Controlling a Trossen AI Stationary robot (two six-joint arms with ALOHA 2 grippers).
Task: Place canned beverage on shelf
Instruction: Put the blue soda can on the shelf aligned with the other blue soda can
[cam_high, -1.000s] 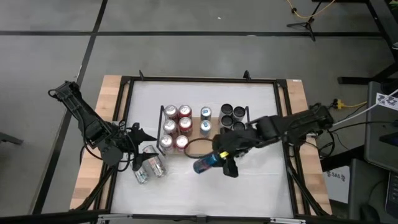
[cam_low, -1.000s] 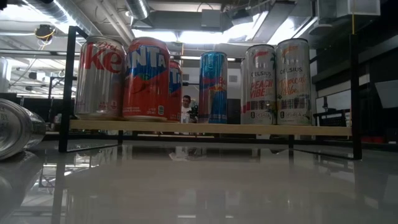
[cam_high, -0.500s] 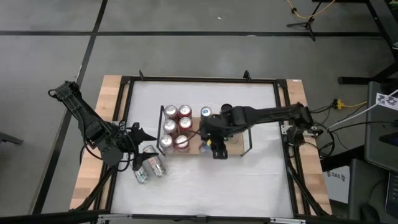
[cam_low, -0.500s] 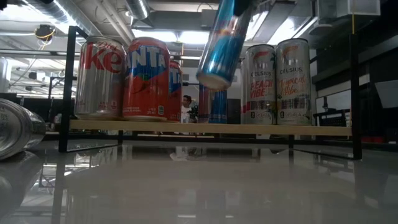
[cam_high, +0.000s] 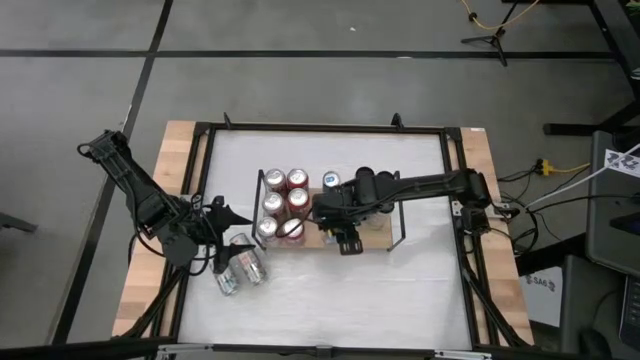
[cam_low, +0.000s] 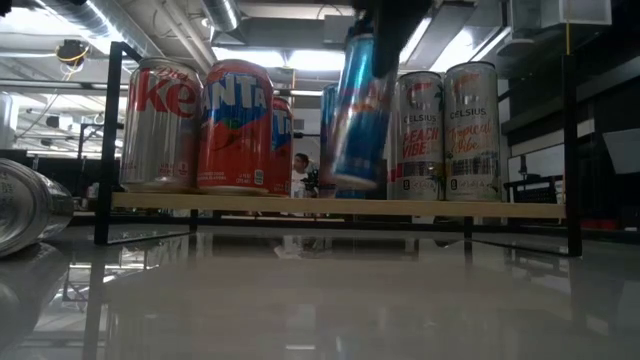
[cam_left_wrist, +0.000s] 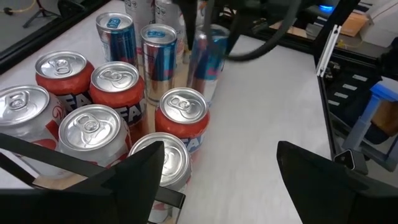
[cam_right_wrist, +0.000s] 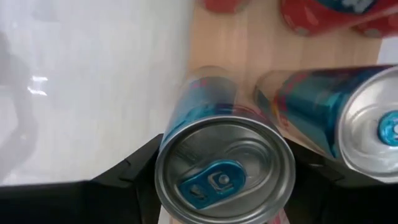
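Blue can held just over the shelf's front edge

The right pincer (cam_high: 340, 232) is clamped on a slim blue energy-drink can (cam_low: 356, 110), tilted, its base just above the wooden shelf (cam_low: 330, 208) beside the Fanta cans (cam_low: 234, 125) and in front of another blue can (cam_left_wrist: 158, 59). The left pincer (cam_high: 222, 243) waits with fingers apart near two cans lying on the counter (cam_high: 330, 290), close to the shelf's left end.

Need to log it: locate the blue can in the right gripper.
The blue can hangs slightly tilted just above the shelf front, in the right gripper, beside the Celsius cans.
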